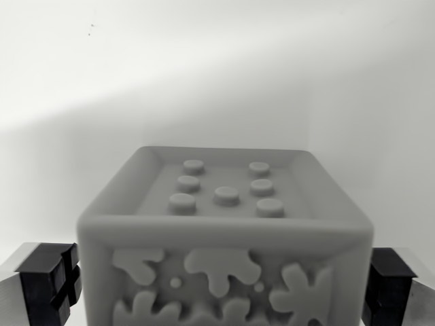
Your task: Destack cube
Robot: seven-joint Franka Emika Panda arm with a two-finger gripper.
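Wrist view shows me a pale grey plastic cube (228, 238), seven raised studs on its recessed top, centred near the camera between my gripper (224, 282) for a straight lift. Black-padded jaws stand wide apart, flanking it left and right; contact I cannot confirm.

A pale cube (225, 231) fills the lower middle of the wrist view, its recessed top carrying seven round studs and its near face splash-shaped reliefs. The pincer (224, 285) straddles it, one dark fingertip (49, 282) on either side, apparently just clear of its walls.
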